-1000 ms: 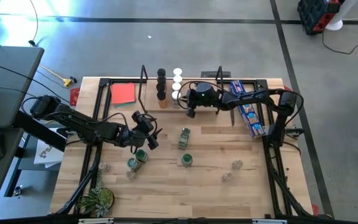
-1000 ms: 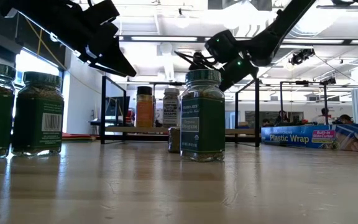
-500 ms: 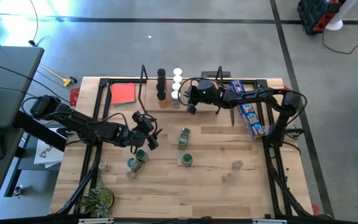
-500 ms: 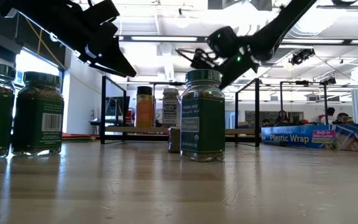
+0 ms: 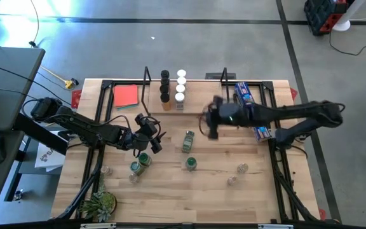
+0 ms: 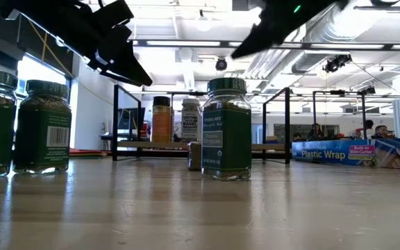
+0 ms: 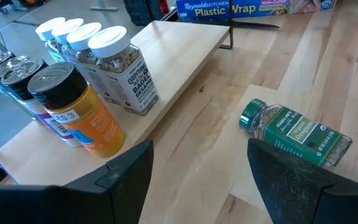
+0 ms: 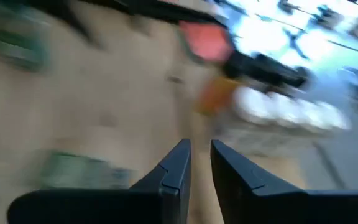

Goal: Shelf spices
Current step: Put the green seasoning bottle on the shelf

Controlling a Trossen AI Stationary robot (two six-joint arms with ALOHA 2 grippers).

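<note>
The shelf (image 5: 186,105) stands at the table's far side and carries two rows of spice jars, black-lidded (image 5: 164,86) and white-lidded (image 5: 180,86); in the left wrist view they stand upright on its board (image 7: 173,62). A green-lidded jar (image 5: 188,140) lies on its side on the table. Other green-lidded jars (image 5: 190,164) (image 5: 140,164) stand upright nearer the front. My left gripper (image 5: 152,138) hangs open above the table left of the lying jar (image 7: 294,130), touching nothing. My right gripper (image 5: 207,130) is shut and holds nothing, in the air right of that jar; its picture is blurred (image 8: 201,149).
A blue plastic-wrap box (image 5: 253,111) lies right of the shelf, and a red square (image 5: 126,95) lies left of it. Small clear-lidded jars (image 5: 242,168) (image 5: 105,170) stand near the front, a plant (image 5: 100,205) at the front left corner.
My right gripper has drawn back from the white-lidded jars on the shelf, swinging up and toward the table's near and right edges, mostly in the last half second. Its fingers stay shut. The jars on the shelf stay standing.
</note>
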